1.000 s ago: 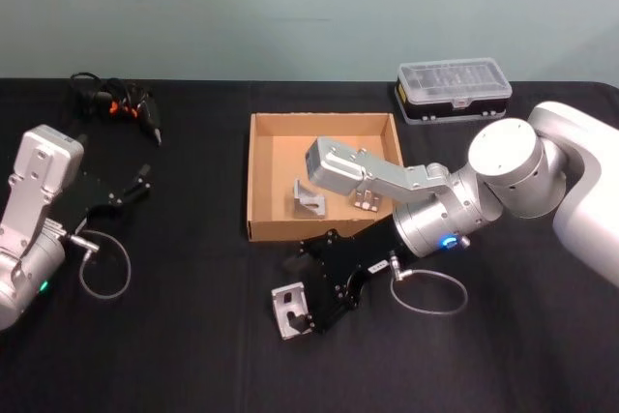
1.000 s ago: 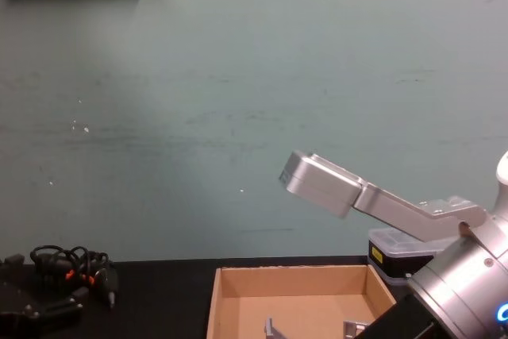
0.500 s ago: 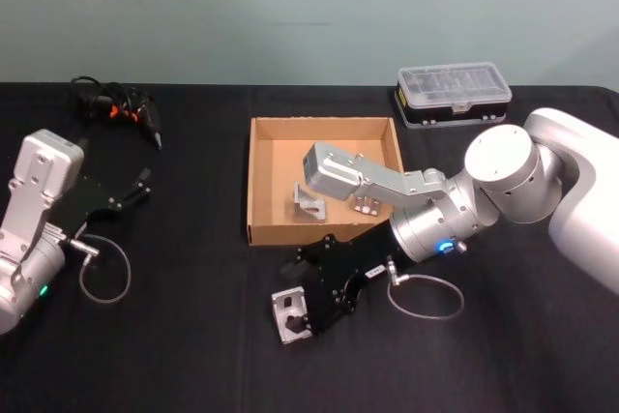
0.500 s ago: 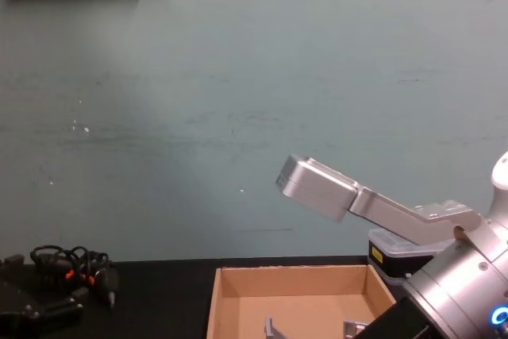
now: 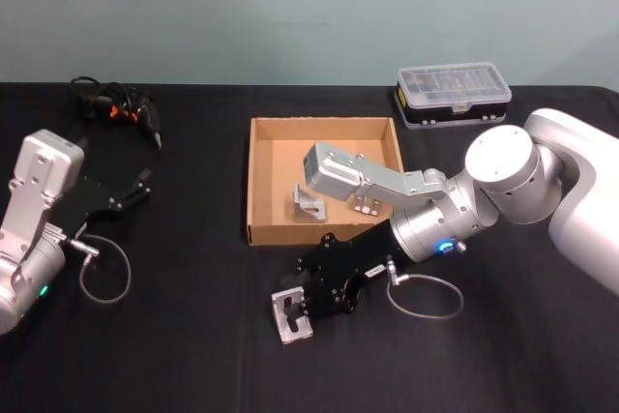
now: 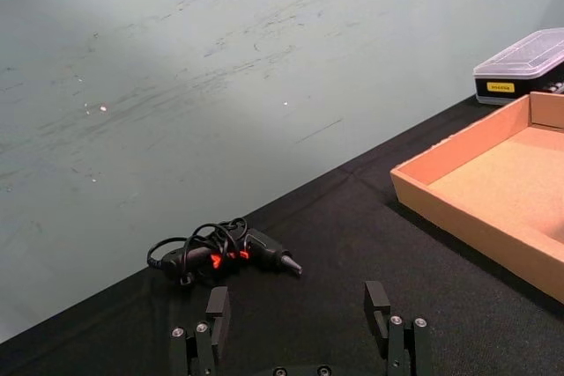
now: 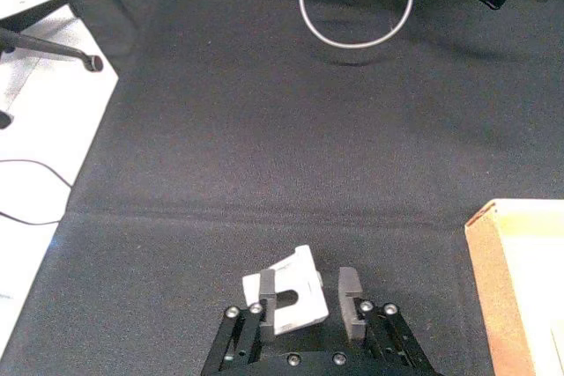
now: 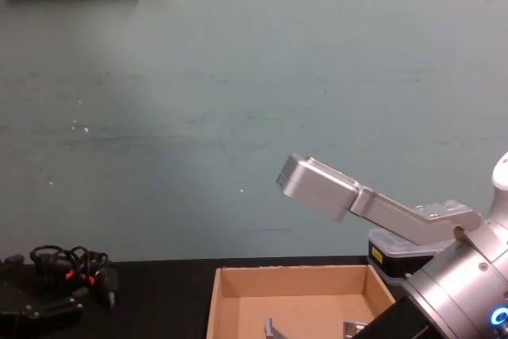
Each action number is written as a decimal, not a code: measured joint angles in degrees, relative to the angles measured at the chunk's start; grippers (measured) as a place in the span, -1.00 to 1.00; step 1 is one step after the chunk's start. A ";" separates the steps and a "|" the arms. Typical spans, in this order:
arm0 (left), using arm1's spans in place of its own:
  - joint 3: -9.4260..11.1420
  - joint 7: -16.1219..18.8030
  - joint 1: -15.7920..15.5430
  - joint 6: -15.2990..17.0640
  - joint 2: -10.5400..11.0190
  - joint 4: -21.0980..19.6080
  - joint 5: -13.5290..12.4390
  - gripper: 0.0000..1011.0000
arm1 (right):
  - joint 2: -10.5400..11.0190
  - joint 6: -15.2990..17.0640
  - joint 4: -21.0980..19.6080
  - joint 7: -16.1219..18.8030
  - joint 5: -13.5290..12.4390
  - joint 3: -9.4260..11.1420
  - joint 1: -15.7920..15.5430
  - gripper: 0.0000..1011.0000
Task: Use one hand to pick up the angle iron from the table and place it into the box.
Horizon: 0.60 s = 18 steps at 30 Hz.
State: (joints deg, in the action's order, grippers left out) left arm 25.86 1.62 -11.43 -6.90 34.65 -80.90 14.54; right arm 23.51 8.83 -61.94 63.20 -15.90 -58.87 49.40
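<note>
The right pincer (image 5: pixel 302 305) sat low over the black worktop (image 5: pixel 174 336), just in front of the cardboard box (image 5: pixel 253 181), its two black fingers (image 7: pixel 349 293) standing on either side of a light grey angle iron (image 5: pixel 291 314). In the right wrist view the bracket (image 7: pixel 289 293) lay between the fingers, close against one of them with a gap to the other; the jaws appeared not fully closed on it, though contact could not be judged for certain. The piece rested on the worktop, outside the box and near its front wall. Inside the box lay two more angle irons, one (image 5: pixel 309 201) toward the middle and another (image 5: pixel 365 204) partly hidden behind the right arm's silver link. The left pincer (image 5: pixel 128 192) was parked at the worktop's left side with its fingers (image 6: pixel 218 310) spread apart and nothing between them. Beyond it lay a black tool with a coiled cable (image 5: pixel 121 107) near the far edge. A clear-lidded plastic case (image 5: pixel 453 91) stood behind the box at the right.
</note>
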 joint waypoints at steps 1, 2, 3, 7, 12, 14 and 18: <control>0.00 0.00 0.00 0.00 0.00 0.00 0.00 0.98 | 0.00 0.00 0.00 0.00 0.00 0.00 0.00 -0.08; 0.00 0.00 0.00 0.00 0.00 0.00 0.00 0.98 | -0.01 -0.06 0.02 0.00 0.01 0.00 -0.02 -0.16; 0.00 0.00 0.00 0.00 0.00 0.00 0.00 0.98 | -0.02 -0.11 0.04 0.02 0.02 0.01 -0.03 -0.28; 0.00 0.00 0.00 0.00 0.00 0.00 0.00 0.98 | -0.07 -0.30 0.15 0.02 0.07 0.03 -0.09 -0.52; 0.00 0.00 0.00 0.00 0.00 0.00 0.00 0.98 | -0.11 -0.53 0.24 0.04 0.16 0.03 -0.12 -0.78; 0.00 0.00 0.00 0.00 0.00 0.00 0.00 0.98 | -0.11 -0.55 0.24 0.04 0.18 0.03 -0.14 -0.86; 0.00 0.00 0.00 0.00 0.00 0.00 0.00 0.98 | -0.10 -0.57 0.20 0.01 0.21 0.06 -0.18 -0.86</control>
State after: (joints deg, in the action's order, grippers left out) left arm 25.86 1.62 -11.43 -6.91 34.64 -80.90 14.55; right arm 23.42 8.27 -61.74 63.21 -15.69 -58.80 49.22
